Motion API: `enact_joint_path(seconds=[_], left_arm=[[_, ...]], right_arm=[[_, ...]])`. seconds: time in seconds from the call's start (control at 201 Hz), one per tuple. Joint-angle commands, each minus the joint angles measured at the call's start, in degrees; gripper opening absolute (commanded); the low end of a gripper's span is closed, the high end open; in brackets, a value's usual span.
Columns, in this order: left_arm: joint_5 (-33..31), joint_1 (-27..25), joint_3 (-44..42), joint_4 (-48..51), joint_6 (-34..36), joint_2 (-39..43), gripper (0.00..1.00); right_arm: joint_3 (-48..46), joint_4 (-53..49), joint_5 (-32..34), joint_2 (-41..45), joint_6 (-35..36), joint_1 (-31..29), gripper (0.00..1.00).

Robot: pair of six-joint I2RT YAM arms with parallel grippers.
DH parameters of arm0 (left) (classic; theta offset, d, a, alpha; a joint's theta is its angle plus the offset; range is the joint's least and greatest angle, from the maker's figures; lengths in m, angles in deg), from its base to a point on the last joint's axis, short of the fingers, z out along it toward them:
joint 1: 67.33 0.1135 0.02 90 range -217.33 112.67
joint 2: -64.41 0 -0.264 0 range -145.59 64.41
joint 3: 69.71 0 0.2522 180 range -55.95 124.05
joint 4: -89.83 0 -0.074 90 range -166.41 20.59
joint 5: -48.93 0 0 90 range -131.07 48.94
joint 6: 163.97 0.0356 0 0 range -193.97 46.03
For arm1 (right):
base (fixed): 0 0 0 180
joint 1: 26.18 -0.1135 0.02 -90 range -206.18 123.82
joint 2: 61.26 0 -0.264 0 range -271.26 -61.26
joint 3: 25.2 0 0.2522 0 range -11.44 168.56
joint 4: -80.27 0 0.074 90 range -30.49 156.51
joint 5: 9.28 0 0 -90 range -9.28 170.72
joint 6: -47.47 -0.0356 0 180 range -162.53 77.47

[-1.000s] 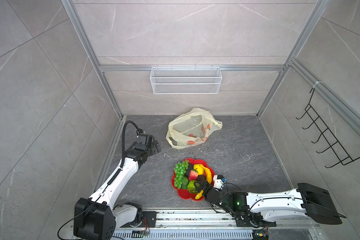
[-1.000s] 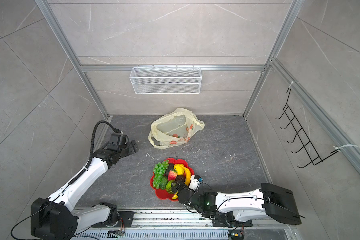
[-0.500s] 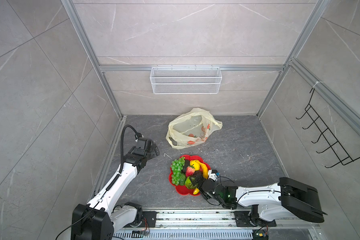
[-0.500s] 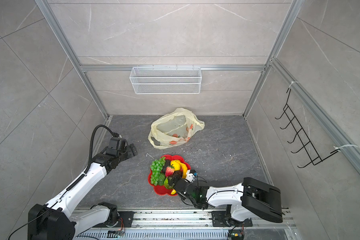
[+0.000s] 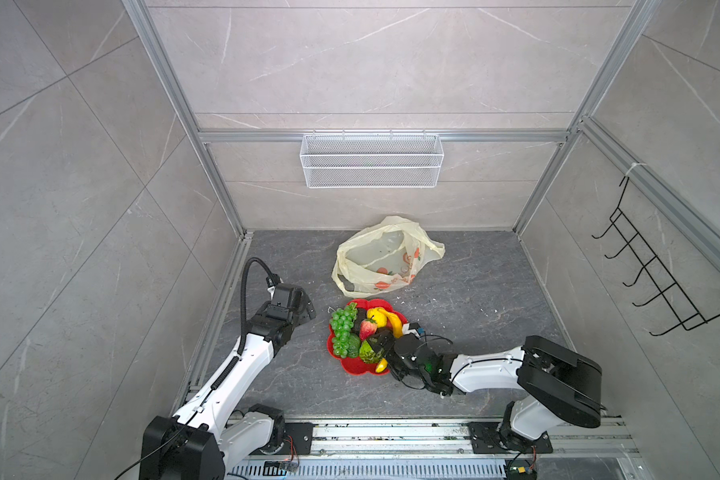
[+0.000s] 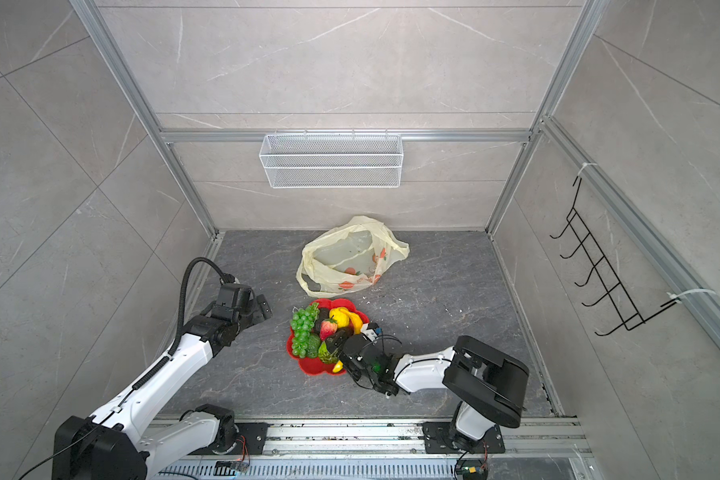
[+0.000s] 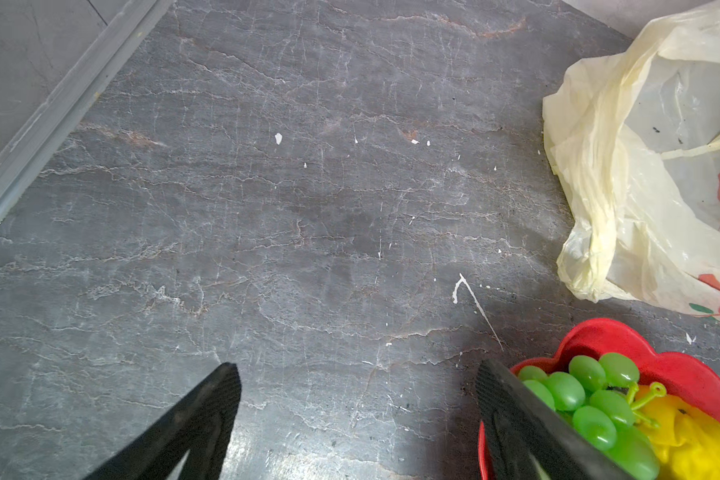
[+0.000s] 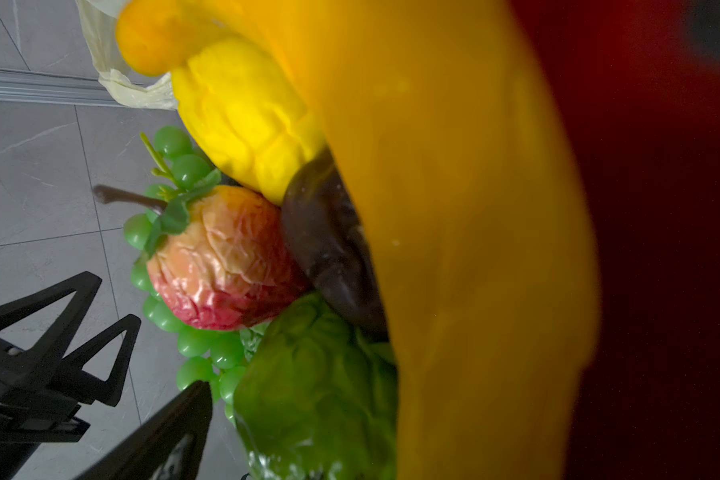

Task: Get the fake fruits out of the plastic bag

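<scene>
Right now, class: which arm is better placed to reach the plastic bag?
Left, probably. The left gripper is open, with bare floor between it and the bag; the right gripper has the plate of fruit in its way.

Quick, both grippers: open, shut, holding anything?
Left gripper: open, empty.
Right gripper: open, low among the fake fruits, no grip visible.

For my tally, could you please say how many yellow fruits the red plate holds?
2: the lemon near the far rim of the red plate, the banana beside it; more may be hidden.
</scene>
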Motion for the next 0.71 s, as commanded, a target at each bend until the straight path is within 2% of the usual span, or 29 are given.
enact_joint_path(seconds=[0.0,0.264,0.702], left_arm=[[-2.39,0.25,-0.49,-0.95,-1.15,1.39,0.92],[-4.22,0.25,-1.39,-0.72,-1.37,2.93,0.92],[-6.11,0.72,0.24,-1.31,-1.33,2.17,0.92]], right_arm=[[3.45,2.19,-2.74,-1.96,3.35,1.55,1.0],[3.06,-0.95,-2.26,-0.91,4.37,2.49,1.0],[-2.68,-11.34,0.19,9.78,6.43,2.49,1.0]])
